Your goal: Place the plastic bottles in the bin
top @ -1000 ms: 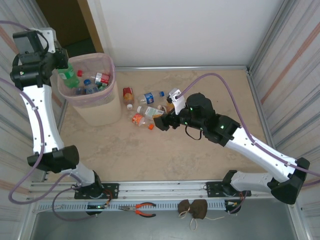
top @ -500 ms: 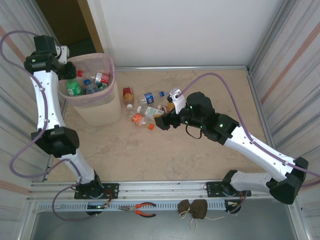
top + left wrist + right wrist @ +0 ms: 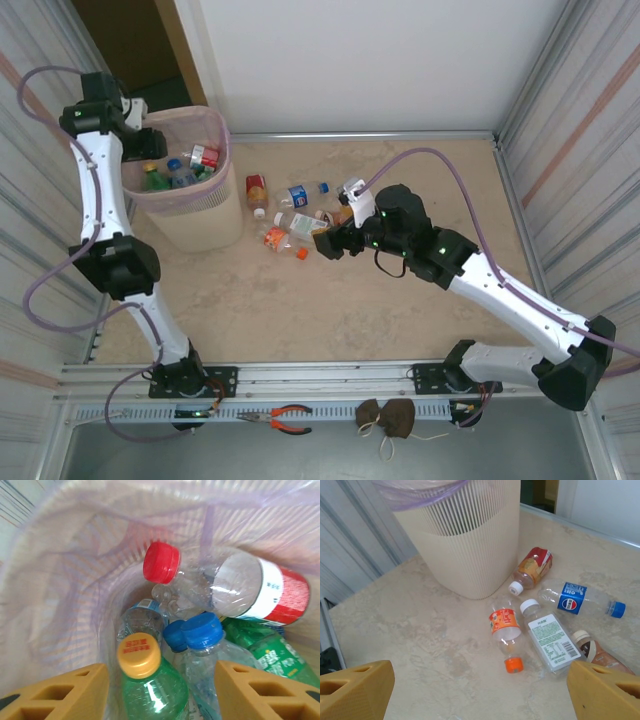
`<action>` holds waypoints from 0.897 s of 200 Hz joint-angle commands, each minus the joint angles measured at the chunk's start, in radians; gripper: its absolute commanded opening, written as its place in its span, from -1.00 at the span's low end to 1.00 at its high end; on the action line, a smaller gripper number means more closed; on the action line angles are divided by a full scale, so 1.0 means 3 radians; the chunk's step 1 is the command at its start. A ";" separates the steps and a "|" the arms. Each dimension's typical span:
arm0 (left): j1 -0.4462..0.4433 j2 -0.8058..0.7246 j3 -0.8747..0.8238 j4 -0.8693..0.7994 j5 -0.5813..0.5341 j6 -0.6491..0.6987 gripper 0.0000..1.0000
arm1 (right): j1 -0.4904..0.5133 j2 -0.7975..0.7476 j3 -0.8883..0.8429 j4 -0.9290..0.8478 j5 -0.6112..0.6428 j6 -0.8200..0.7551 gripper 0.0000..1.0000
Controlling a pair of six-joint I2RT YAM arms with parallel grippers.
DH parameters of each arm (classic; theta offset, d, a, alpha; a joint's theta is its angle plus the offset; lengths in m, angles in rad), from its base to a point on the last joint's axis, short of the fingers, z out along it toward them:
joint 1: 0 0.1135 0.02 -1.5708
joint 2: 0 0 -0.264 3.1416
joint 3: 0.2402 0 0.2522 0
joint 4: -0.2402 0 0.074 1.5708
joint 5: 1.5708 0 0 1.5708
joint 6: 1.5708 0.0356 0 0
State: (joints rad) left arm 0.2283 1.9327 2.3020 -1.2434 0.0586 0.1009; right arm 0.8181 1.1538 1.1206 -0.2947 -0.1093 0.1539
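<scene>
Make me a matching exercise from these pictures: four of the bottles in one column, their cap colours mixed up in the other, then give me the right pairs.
Bottles
1. orange-label bottle
2. blue-label bottle
3. white-label bottle
4. red-and-white-label bottle in the bin

Cap colours
A. red
B. white
C. blue
D. orange

Pairs: 1-D, 2-C, 3-B, 4-A.

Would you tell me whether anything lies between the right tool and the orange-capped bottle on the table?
The white-label bottle does: the open right tool hovers over it and the brown-capped bottle.
</scene>
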 commanded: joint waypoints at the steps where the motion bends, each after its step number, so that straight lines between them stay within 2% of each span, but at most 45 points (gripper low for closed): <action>1: -0.0004 -0.0242 0.0153 -0.0007 0.0139 -0.0021 0.17 | -0.0039 -0.0072 -0.0012 0.0056 -0.0014 0.0079 0.77; 27: -0.0019 -0.0377 0.0125 -0.0007 0.0315 -0.0052 0.17 | -0.0079 -0.0033 0.0044 -0.0021 0.0041 0.0093 0.77; 53: -0.0054 -0.0553 -0.0012 0.0008 0.0665 -0.0088 0.15 | -0.0158 0.0074 0.0156 -0.0233 0.0101 0.0089 0.76; 118: -0.0280 -0.1201 -0.0850 0.0357 0.1548 -0.0347 0.11 | -0.0552 0.0534 0.0426 -0.0777 -0.0026 -0.0256 0.71; 150: -0.0410 -0.1485 -0.1188 0.0424 0.1655 -0.0425 0.11 | -0.0777 0.0785 0.0506 -0.0932 -0.0311 -0.0593 0.66; 179: -0.0537 -0.1741 -0.1541 0.0541 0.1716 -0.0509 0.12 | -0.1003 0.1086 0.0539 -0.1035 -0.0264 -0.1039 0.63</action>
State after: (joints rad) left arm 0.0906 1.4849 1.9026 -1.1240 0.5159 -0.0132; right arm 0.5663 1.4158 1.2423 -0.5388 -0.1619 -0.0082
